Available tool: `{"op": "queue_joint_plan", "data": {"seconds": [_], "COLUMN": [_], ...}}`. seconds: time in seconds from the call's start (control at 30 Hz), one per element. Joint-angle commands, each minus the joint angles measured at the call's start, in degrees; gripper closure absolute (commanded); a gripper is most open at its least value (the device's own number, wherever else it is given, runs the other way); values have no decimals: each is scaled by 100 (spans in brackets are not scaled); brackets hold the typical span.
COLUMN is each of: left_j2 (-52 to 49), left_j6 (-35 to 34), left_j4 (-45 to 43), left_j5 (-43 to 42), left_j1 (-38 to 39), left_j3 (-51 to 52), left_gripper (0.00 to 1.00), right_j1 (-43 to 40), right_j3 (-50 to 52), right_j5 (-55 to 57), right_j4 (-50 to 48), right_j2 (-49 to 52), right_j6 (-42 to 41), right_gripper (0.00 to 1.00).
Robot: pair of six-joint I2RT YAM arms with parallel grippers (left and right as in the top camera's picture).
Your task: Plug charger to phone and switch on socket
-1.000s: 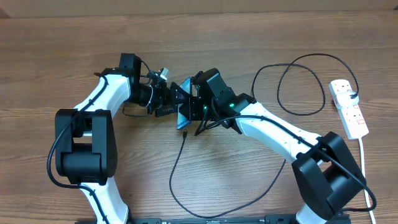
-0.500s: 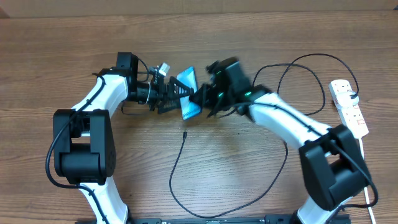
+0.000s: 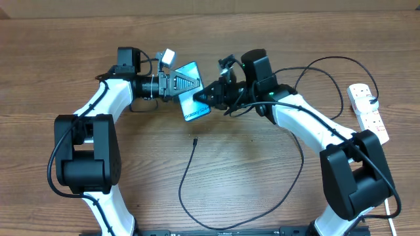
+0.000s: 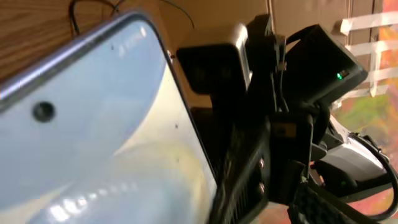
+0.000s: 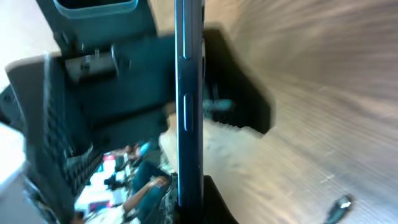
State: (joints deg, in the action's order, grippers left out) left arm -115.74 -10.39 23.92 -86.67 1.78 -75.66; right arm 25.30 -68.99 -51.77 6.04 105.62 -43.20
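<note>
Phone point(image 3: 194, 99): held above bench point(image 3: 79, 39), mid-scene, long axis roughly near–far.
Left hand point(image 3: 176, 85): open at phone's left side.
Right hand point(image 3: 211, 97): at phone's right edge; grip cannot be told.
Charger plug point(image 3: 195, 141): on bench, just nearward of phone; right hand likely nearer.

You're looking at a matt brown wood-grain table point(image 3: 52, 39). The phone point(image 3: 195, 108) screen is glossy glass and throws reflections in the left wrist view. Its edge frame looks like smooth satin metal. Left gripper point(image 3: 195, 82): ribbed matt black plastic. Left arm point(image 3: 108, 99) shell: glossy white plastic. Charger point(image 3: 194, 145) cable: matt black, rubbery. Socket point(image 3: 367, 115): smooth white plastic.
</note>
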Motion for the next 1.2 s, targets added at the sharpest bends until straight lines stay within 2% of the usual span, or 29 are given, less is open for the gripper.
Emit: {"op": "queue_joint_plan", "data": {"seconds": [0.0,0.2,0.43,0.53,0.67,0.77,0.83,0.9,0.93,0.97,1.1,1.17], "left_j2": [-20,-17,-17,-17,-17,-17,-17,-17,-17,-17,-17,-17], "left_j6": [-636,-1930,-2505,-2830,-3294,-3735,-4015,-4332,-4618,-4728,-5106,-5143], "left_j4": [-520,-1716,-2118,-2170,-2446,-2870,-3204,-3556,-3838,-3965,-4273,-4286], "left_j5": [-389,-389,-387,-389,-387,-387,-387,-387,-387,-387,-387,-387], "left_j1": [48,50,50,48,50,50,50,50,50,50,50,50], "left_j3": [-74,-74,-74,-74,-74,-74,-74,-74,-74,-74,-74,-74], "left_gripper": [26,30,36,39,41,46,53,65,76,80,93,96], "right_j1": [57,57,57,59,57,57,59,59,59,59,57,57], "right_j3": [-76,-79,-79,-76,-76,-79,-76,-76,-76,-76,-76,-76], "right_j5": [-463,199,1056,1394,1534,1681,1788,1840,1840,1834,1827,1803], "right_j4": [-42,-46,-212,-389,-693,-675,-586,-533,-535,-538,-533,-509], "right_j2": [-37,-37,-37,-37,-37,-37,-37,-37,-37,-37,-37,-37], "right_j6": [-254,-704,-793,-1102,-1185,-1303,-1303,-1298,-1298,-1298,-1182,-1064], "right_gripper": [96,96,96,96,96,96,96,96,96,96,96,87]}}
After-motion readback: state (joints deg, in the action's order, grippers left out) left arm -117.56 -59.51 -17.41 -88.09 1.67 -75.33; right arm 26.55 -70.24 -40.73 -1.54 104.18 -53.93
